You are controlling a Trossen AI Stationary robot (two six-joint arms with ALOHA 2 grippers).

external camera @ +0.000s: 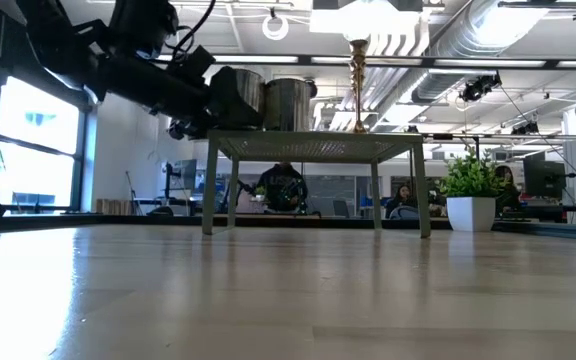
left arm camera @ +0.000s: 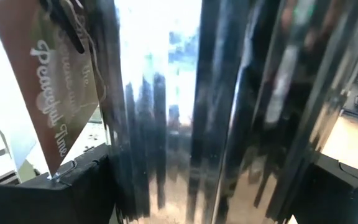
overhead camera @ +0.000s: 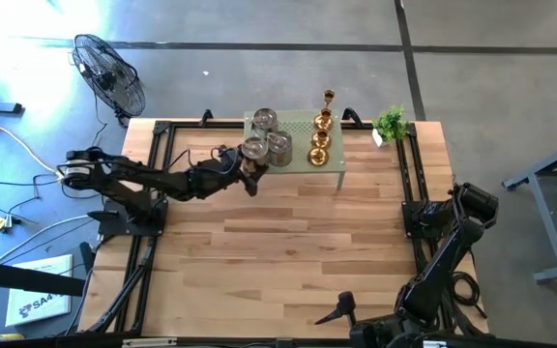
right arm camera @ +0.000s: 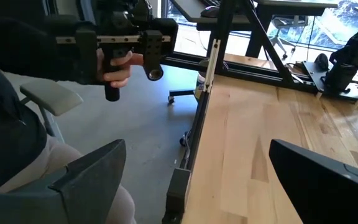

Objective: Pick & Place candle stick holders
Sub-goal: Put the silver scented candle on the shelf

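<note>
A green perforated stand [overhead camera: 298,153] at the table's far side carries three silver candle stick holders [overhead camera: 278,145] at its left end and a row of gold ones [overhead camera: 320,137] at its right. My left gripper [overhead camera: 248,168] reaches from the left to the nearest silver holder [overhead camera: 253,148] and is shut on it. That holder's shiny wall [left arm camera: 197,124] fills the left wrist view, and a paper tag [left arm camera: 55,106] hangs beside it. My right gripper [overhead camera: 341,311] is open and empty near the table's near edge. My left gripper pinches the silver holder's side wall [left arm camera: 166,186] between its two fingers [left arm camera: 73,186], one on each side. It comes level from the table's left and slightly near side. The holder stands upright at the stand's left end [external camera: 240,98]; I cannot tell whether its base is lifted.
A small potted plant [overhead camera: 391,123] stands at the far right of the table, right of the stand. Black rails [overhead camera: 409,184] run along both sides of the table. A seated person holds a control handle [right arm camera: 114,65] beyond the table. Bare wood [overhead camera: 288,251] spans the middle.
</note>
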